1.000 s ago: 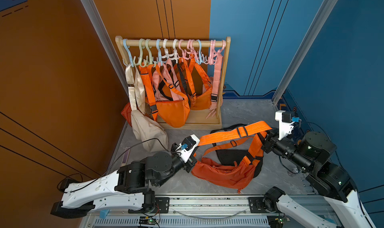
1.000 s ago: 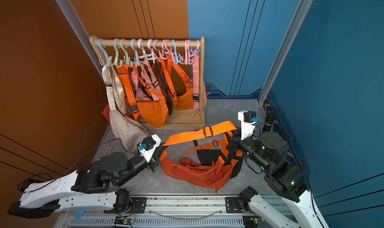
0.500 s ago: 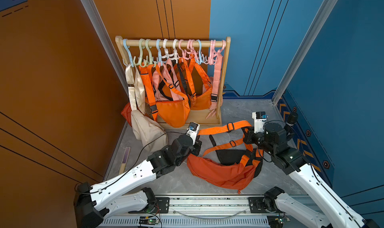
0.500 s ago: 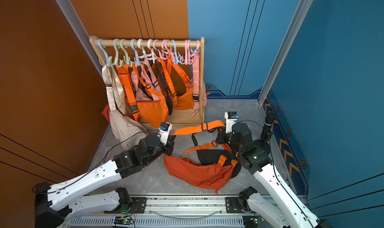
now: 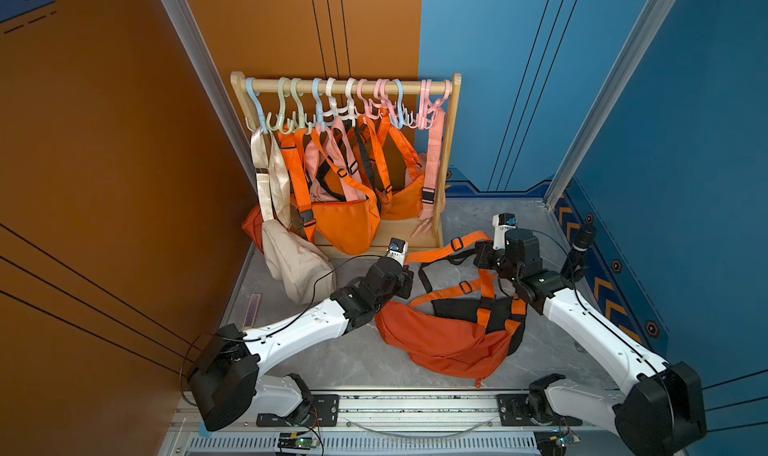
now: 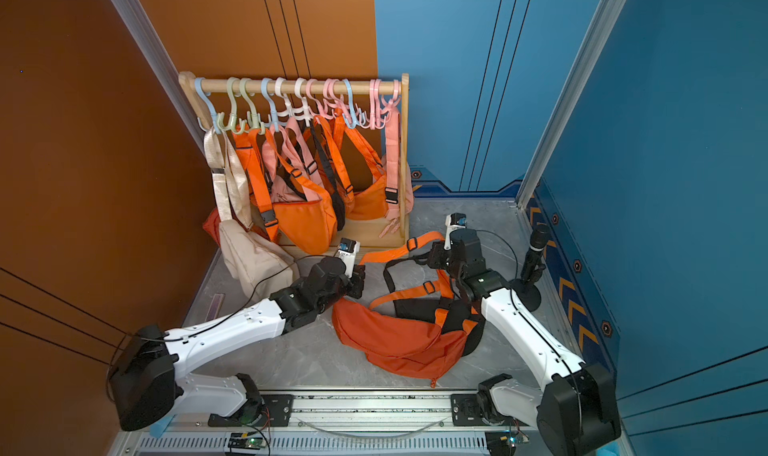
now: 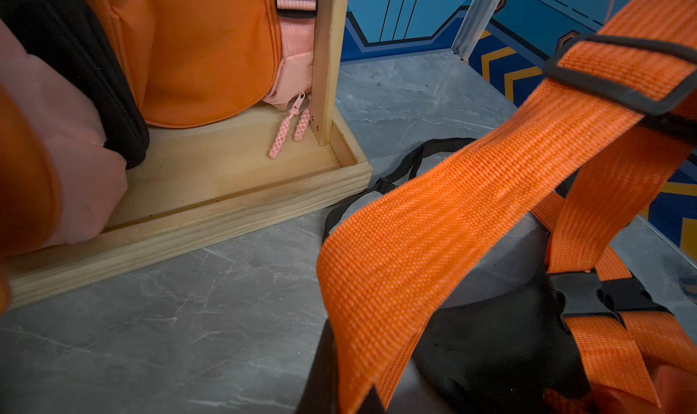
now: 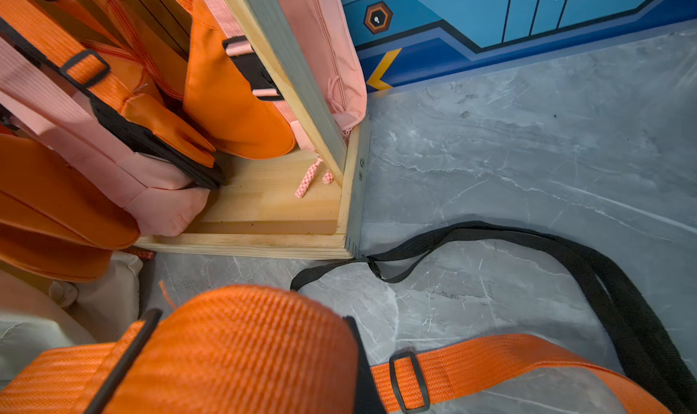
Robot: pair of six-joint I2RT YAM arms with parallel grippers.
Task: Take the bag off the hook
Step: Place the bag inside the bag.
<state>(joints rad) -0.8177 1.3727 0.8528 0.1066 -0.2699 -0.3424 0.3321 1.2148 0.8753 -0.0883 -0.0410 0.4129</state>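
The orange bag [image 5: 440, 342] is seen lying on the grey floor [image 5: 332, 362], in the space between the two arms. It is not hung on any hook. A black bag [image 5: 453, 308] is partly tucked under it, and a thin black strap [image 8: 490, 238] is spread on the floor beside it.

The orange strap [image 5: 451, 244] of the bag is held up off the floor. One end is pinched by the left gripper [image 5: 409, 267] and the other end by the right gripper [image 5: 480, 252], so the strap is stretched like a little bridge between them. In the left wrist view, the strap is seen running down beside a black finger [image 7: 320, 378]. In the right wrist view, it is folded over next to another finger [image 8: 364, 385]. Both pairs of fingers are pressed together on the strap.

Just behind the grippers, the wooden rack [image 5: 451, 142] is seen. Many coloured hooks [image 5: 320, 105] are hung on its bar. Other bags are hung from them: orange ones, pink ones, and a cream bag [image 5: 295, 263] whose bottom is resting on the floor.

The main job is not done yet, because the bag is still down and clear of the hooks. What seems to be left is the hanging: the strap should be carried to the rack, hung on a hook and let go, and the arms should be pulled away.
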